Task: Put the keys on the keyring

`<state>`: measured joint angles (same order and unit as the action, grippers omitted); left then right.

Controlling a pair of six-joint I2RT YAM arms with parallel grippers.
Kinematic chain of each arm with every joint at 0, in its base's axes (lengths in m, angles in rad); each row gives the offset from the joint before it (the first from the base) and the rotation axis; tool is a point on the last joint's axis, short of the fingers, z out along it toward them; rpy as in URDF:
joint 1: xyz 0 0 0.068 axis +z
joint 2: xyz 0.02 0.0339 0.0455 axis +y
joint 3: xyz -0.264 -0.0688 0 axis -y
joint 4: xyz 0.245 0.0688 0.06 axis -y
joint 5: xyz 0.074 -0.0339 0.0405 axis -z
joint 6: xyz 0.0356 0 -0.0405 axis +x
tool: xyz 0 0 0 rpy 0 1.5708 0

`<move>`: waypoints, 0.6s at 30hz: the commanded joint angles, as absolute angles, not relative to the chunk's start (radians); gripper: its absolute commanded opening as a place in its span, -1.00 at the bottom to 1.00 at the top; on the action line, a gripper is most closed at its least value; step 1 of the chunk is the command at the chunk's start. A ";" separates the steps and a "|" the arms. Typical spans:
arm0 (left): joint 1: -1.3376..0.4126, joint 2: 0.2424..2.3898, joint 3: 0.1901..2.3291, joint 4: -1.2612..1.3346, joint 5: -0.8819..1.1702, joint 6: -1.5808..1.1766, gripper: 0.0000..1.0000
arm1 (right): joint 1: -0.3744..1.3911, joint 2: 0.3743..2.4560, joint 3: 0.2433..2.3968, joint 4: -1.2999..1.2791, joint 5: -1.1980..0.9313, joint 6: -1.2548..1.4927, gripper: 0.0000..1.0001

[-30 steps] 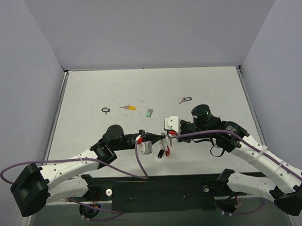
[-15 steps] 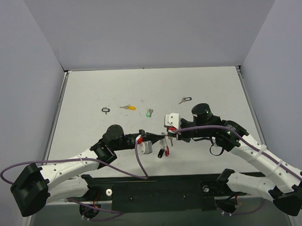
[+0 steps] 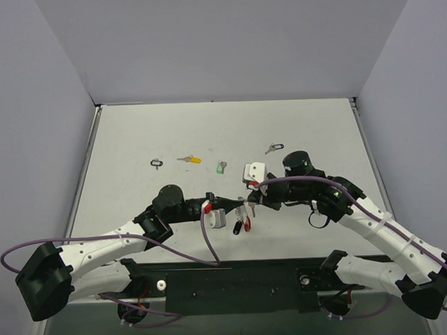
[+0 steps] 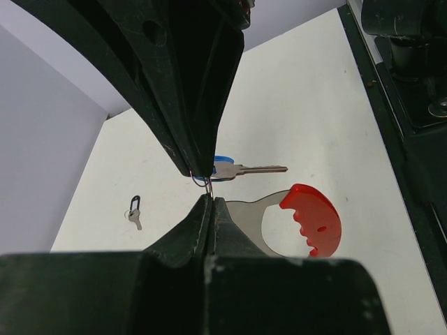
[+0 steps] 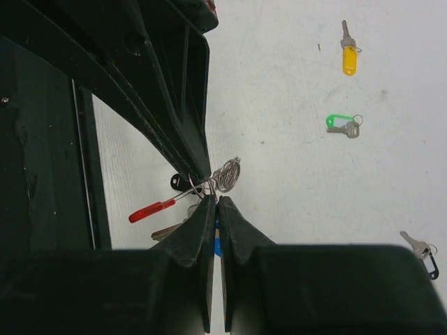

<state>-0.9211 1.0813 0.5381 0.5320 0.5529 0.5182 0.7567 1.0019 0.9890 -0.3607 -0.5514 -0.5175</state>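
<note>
White table [image 3: 295, 128], 3 walls [image 3: 226, 42], L gripper [image 4: 209, 204] pinching keyring [image 4: 311, 220], R gripper [image 5: 214, 201] pinching blue key [image 4: 244, 169], front-centre

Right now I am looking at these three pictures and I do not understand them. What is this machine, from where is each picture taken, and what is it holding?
These are two robot arms bolted at the near edge of a table. The wide picture comes from a fixed camera above and behind them. The other two come from a camera on each wrist, so the dark shapes there are fingers.

The left gripper and right gripper meet in the middle, both shut on the keyring. Its red tag and a blue-tagged key are attached.

Loose on the table lie a yellow-tagged key, a green-tagged key, a black-tagged key at the left and another black-tagged key at the right.
</note>
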 commanded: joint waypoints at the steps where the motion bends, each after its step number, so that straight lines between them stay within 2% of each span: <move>1: -0.927 1.062 0.571 0.591 0.591 0.529 -1.00 | 0.735 1.019 0.992 -0.304 -0.581 -0.469 -1.00; 18: -0.917 1.045 0.558 0.647 0.540 0.473 -1.00 | 0.675 1.032 0.982 -0.282 -0.620 -0.347 -1.00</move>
<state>-0.9211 1.0760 0.5381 0.5377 0.5266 0.5087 0.6910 1.0283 0.9890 -0.3389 -0.6048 -0.3847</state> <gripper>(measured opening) 0.019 0.005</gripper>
